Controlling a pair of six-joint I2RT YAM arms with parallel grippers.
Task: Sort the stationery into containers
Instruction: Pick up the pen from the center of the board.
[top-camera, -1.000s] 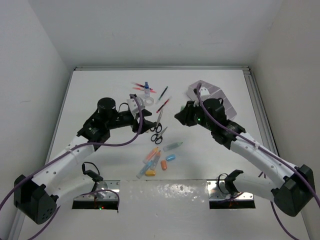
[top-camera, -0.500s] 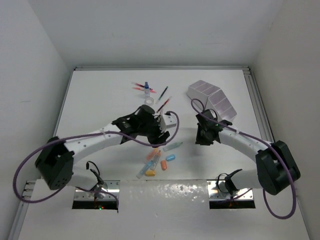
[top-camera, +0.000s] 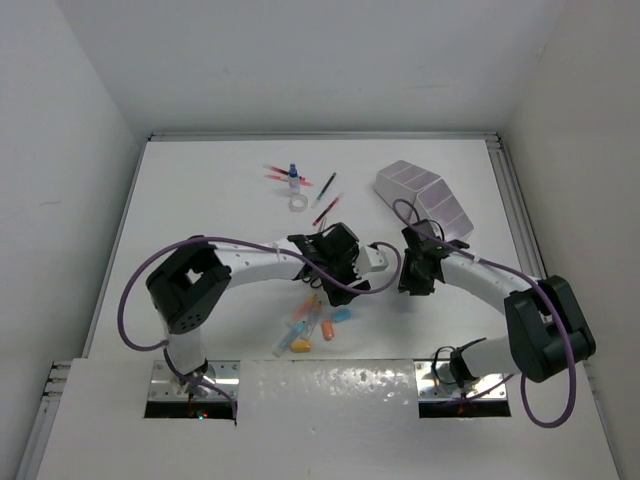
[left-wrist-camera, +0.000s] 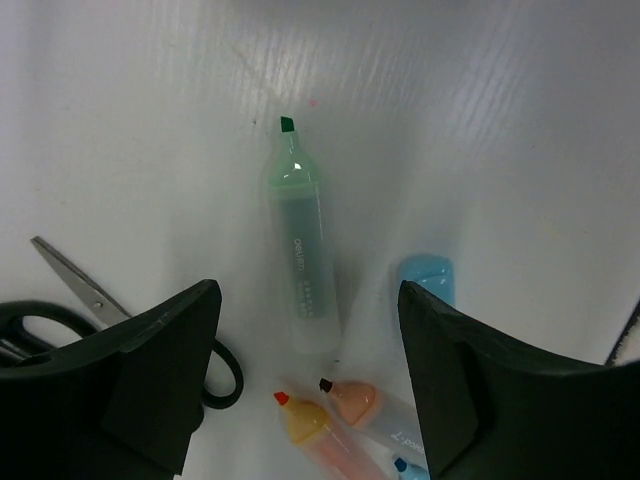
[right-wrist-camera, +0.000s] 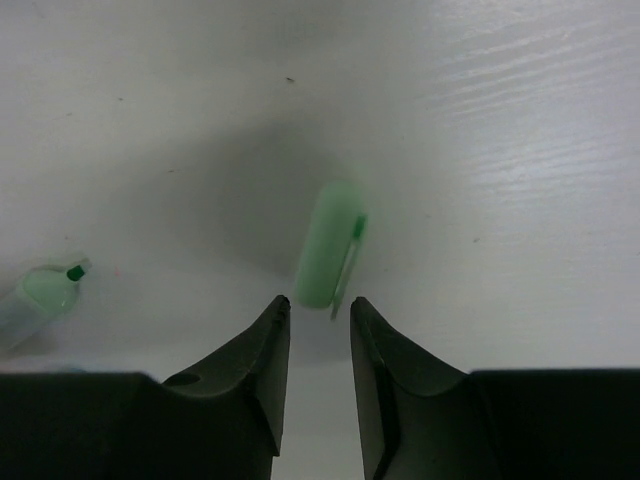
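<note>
So the left gripper (left-wrist-camera: 306, 300) is hanging low over the table (top-camera: 200, 200) with its fingers spread wide and nothing in them. Right between them, lying flat, is a green highlighter (left-wrist-camera: 305, 262) with its cap off, dark tip pointing away from the wrist camera. Neither finger touches it as far as I can tell. To its left a pair of black-handled scissors (left-wrist-camera: 72, 275) pokes a blade out, the handle loop half hidden behind the left finger. On the other side there's a little blue capsule thing (left-wrist-camera: 428, 280), and nearer the camera an orange highlighter (left-wrist-camera: 352, 398) and a yellow one (left-wrist-camera: 303, 425) lie side by side, both uncapped.

The right gripper (right-wrist-camera: 318, 302) has only a narrow gap between its fingers and isn't holding anything. A green cap (right-wrist-camera: 328, 256) lies on the table just past the fingertips, roughly in line with the gap. The green highlighter's tip peeks in at the left edge of that view.

From above, both arms reach into the middle of the table, grippers near each other. The white organiser (top-camera: 425, 195) sits at the far right, well apart from the pile. At the far side there's the blue-capped bottle (top-camera: 293, 179), the white tape ring (top-camera: 297, 203) just in front of it, and a few thin pens (top-camera: 326, 211) scattered around them.
</note>
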